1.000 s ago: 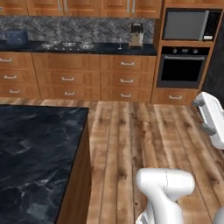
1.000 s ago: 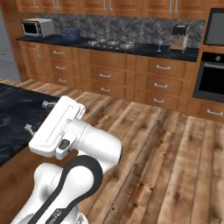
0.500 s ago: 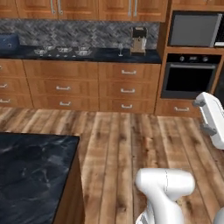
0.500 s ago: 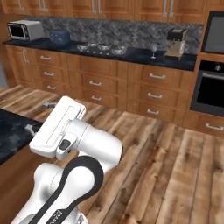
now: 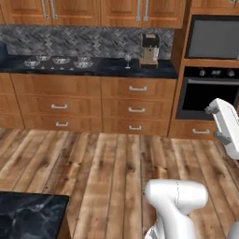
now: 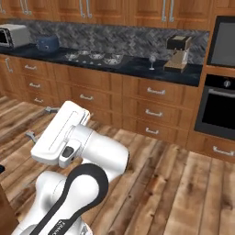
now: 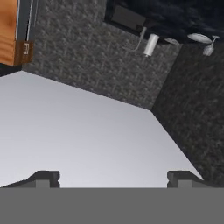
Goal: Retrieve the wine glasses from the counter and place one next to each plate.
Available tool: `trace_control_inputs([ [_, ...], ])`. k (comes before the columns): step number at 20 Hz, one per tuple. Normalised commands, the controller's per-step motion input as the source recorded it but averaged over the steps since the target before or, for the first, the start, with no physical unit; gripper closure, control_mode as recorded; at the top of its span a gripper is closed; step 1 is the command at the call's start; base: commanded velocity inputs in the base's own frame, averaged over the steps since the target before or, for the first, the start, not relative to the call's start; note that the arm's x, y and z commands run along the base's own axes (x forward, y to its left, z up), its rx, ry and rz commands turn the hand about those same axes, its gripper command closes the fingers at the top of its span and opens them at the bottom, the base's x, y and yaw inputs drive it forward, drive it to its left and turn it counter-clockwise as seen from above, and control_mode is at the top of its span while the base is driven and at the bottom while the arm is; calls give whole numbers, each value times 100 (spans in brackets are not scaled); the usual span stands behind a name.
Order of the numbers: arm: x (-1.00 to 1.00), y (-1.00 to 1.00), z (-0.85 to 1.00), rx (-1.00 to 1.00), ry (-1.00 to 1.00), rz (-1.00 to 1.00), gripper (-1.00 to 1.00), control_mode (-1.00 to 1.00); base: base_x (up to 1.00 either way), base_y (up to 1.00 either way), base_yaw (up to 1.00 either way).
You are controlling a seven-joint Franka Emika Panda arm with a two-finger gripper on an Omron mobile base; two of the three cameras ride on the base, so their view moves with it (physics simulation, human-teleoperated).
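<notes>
Tool (image 7: 113, 176) spread wide and holding nothing; one wine glass (image 5: 127, 60) stands on the black tabletop (image 5: 154, 71) beside a coffee machine (image 5: 150, 50). Wooden floor (image 5: 116, 163) lies between.

Wine glass (image 5: 127, 60) on black counter (image 5: 112, 70)

A home kitchen: brown wooden cabinets (image 5: 135, 105) with silver handles under a black marble-look worktop (image 5: 116, 69), a gas hob (image 5: 58, 61), a coffee machine (image 5: 150, 50), a built-in oven (image 5: 205, 95), a toaster (image 6: 47, 43) and wood-plank floor (image 5: 107, 163).
</notes>
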Motion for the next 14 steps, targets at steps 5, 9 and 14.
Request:
trace_control_inputs([
  [5, 0, 0, 0, 0, 0, 0, -100, 100, 100, -51, 0],
  [9, 0, 0, 0, 0, 0, 0, -100, 100, 100, -6, 0],
  [14, 0, 0, 0, 0, 0, 0, -100, 100, 100, 19, 0],
])
